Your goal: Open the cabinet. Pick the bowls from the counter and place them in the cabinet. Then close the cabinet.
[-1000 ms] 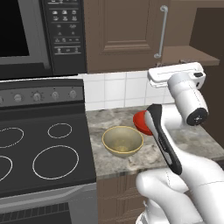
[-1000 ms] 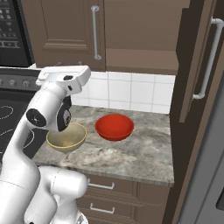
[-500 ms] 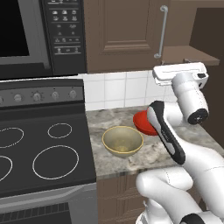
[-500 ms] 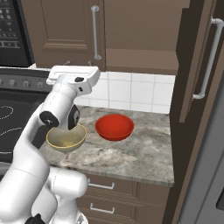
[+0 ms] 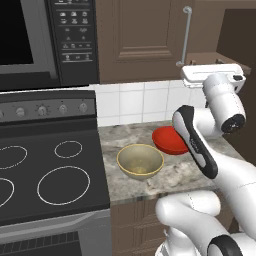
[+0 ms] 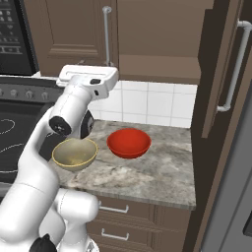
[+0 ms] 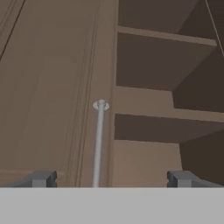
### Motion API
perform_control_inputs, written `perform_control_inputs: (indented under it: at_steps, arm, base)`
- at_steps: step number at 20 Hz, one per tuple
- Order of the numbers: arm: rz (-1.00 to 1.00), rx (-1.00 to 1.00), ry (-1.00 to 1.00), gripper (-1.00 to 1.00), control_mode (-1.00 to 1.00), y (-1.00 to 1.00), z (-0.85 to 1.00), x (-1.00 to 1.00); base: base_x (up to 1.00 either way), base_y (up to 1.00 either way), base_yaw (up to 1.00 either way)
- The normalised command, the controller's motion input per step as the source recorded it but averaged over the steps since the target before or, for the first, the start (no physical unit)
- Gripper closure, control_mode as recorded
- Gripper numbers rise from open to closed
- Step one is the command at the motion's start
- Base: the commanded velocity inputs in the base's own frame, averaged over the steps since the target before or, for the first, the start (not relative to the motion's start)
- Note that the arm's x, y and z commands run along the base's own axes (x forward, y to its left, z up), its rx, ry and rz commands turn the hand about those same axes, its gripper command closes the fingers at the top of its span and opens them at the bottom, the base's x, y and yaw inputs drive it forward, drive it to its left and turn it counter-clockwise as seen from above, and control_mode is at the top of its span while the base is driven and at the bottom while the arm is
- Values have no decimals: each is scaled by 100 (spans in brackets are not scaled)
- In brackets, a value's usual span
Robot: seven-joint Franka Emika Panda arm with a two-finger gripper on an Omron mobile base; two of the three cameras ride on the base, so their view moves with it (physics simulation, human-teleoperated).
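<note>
The cabinet (image 6: 74, 29) has its left door shut, with a silver bar handle (image 6: 106, 34). Its right door (image 6: 219, 83) is swung open, baring the shelf (image 6: 157, 69). In the hand view that left handle (image 7: 99, 144) runs up the middle, with bare shelves (image 7: 162, 103) to its right. My gripper (image 7: 111, 179) is open and holds nothing, and its hand (image 5: 212, 75) hangs just under the cabinet. On the counter (image 6: 157, 172) sit the red bowl (image 6: 129, 142) and the beige bowl (image 6: 75, 152), also seen as the red bowl (image 5: 169, 140) and the beige bowl (image 5: 140, 161).
A black stovetop (image 5: 45, 180) lies left of the counter, with a microwave (image 5: 35, 40) above it. White tiles (image 6: 157, 106) back the counter. Drawer fronts (image 6: 118, 221) sit below. The open door and a tall panel (image 6: 231, 197) close off the right side.
The hand has shifted a little to the right and upward, closer to the cabinet. Both bowls lie where they were and the jaws stay open.
</note>
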Motion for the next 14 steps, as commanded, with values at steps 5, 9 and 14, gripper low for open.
perform_control_inputs:
  at_steps: [5,9,14]
  arm:
    - [0,10,7,-100,-100,-31,6,1]
    - [0,7,9,-100,-100,-5,0,6]
    - [0,0,15,-100,-100,0,0,2]
  base:
    - [0,0,0]
    - [0,0,0]
    - [0,0,0]
